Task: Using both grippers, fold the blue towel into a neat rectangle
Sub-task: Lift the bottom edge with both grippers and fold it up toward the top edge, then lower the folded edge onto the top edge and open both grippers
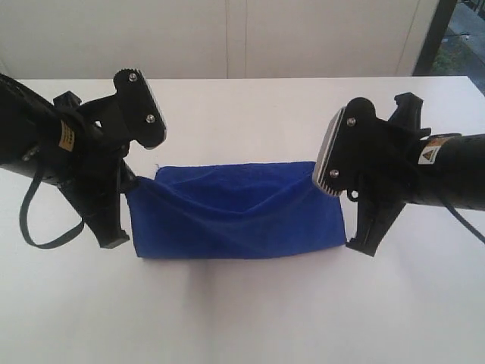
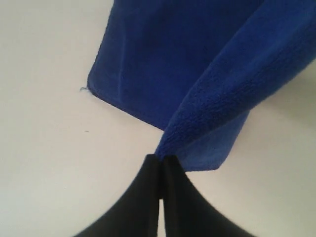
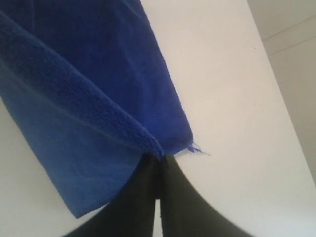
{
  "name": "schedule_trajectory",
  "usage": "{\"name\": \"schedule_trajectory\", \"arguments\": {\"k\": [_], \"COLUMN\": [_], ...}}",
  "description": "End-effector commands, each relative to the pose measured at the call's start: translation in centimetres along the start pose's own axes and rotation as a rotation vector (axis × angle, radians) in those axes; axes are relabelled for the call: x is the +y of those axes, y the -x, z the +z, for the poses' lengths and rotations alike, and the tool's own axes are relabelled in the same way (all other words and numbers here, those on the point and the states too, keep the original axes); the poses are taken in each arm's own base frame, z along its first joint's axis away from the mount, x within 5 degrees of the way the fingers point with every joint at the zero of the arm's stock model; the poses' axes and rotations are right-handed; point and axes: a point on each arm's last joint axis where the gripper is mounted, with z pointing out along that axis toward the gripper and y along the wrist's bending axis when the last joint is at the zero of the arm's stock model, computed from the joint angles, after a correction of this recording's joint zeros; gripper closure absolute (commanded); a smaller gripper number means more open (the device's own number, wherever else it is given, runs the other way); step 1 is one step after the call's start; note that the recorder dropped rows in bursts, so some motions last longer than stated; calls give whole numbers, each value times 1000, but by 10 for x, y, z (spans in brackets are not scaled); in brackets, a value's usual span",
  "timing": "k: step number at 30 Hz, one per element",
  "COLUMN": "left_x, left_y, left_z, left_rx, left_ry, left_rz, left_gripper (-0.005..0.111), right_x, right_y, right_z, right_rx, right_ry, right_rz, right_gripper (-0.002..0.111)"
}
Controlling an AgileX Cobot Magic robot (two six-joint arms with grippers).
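Note:
The blue towel hangs doubled over above the white table, and its upper layer sags in the middle. My left gripper is at the towel's left end, shut on a corner of the raised layer. The left wrist view shows that gripper pinching the towel, whose lower layer shows beyond the tips. My right gripper is shut on the corner at the right end. In the right wrist view the gripper grips the towel beside a loose thread.
Bare white tabletop surrounds the towel on all sides. A pale wall stands behind the table's far edge, and a dark window strip is at the back right. A black cable loop hangs from the left arm.

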Motion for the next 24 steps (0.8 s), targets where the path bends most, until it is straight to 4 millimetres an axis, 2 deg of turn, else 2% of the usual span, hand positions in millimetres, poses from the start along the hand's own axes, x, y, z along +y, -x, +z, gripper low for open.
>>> {"name": "schedule_trajectory", "arguments": {"k": [1,7,15,24], "left_x": [16,29,39,56], "left_y": [3,3,15,8], "left_z": [-4,7,24,57], "left_rx": [-17,-48,-95,-108], "left_ry": [52,84,108,133], "left_rz": [-44,-81,-81,-134], "left_gripper": [107,107,107,107], "right_x": [-18,-23,-35,-49], "right_y": [1,-2,-5,-10], "right_z": [-1,6,24,58], "right_rx": [-11,-11,-3,31], "right_ry": [-75,-115,-168,-183], "right_rz": [31,39,61,77], "right_gripper": [108,108,108,108]}}
